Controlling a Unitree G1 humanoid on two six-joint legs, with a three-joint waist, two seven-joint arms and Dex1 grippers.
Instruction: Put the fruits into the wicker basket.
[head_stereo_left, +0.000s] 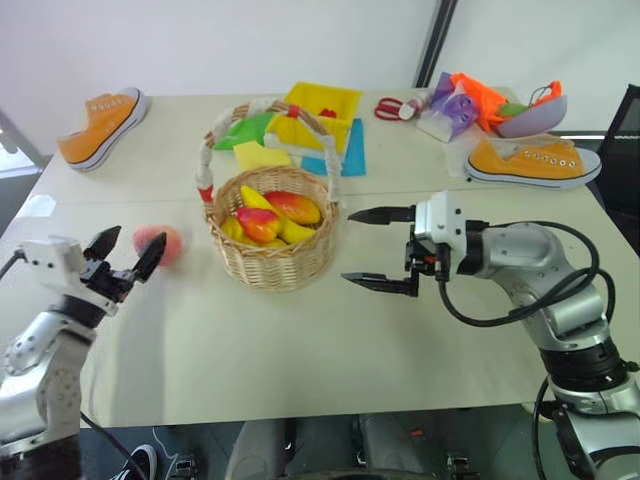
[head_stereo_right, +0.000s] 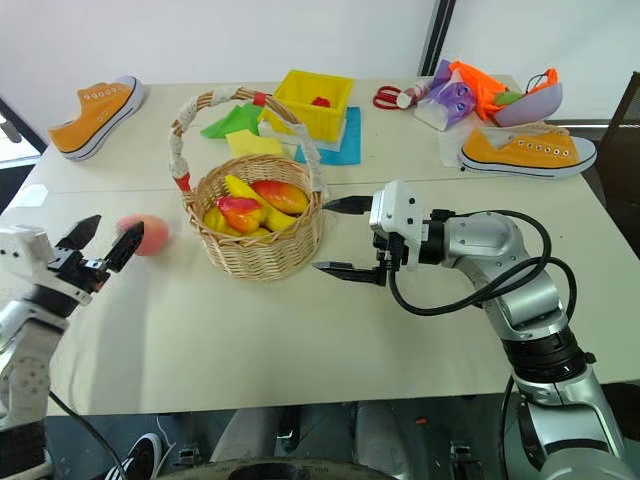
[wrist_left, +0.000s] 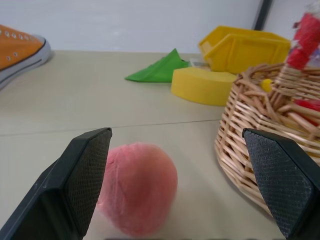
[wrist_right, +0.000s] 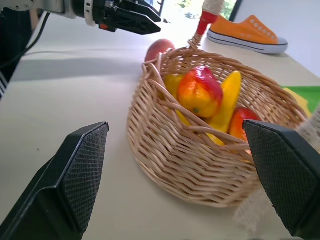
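The round wicker basket (head_stereo_left: 275, 250) stands mid-table with its white-wrapped handle arching over it. Inside lie a yellow banana (wrist_right: 227, 100) and red-yellow mango pieces (wrist_right: 200, 92). A pink peach (head_stereo_left: 172, 245) rests on the table left of the basket. My left gripper (head_stereo_left: 140, 233) is open just in front of the peach, which sits close to one finger (wrist_left: 80, 175) in the left wrist view. To the right of the basket my right gripper (head_stereo_left: 347, 246) is open and empty, pointing at the basket wall (wrist_right: 190, 170).
Behind the basket are a yellow plastic box (head_stereo_left: 320, 110), a yellow foam wedge (head_stereo_left: 262, 155), green cloth (head_stereo_left: 240, 130) and a blue sheet (head_stereo_left: 350, 150). Orange sneakers lie at the back left (head_stereo_left: 100, 125) and at the right (head_stereo_left: 532, 160). Toys and a purple bowl (head_stereo_left: 535, 115) sit at the back right.
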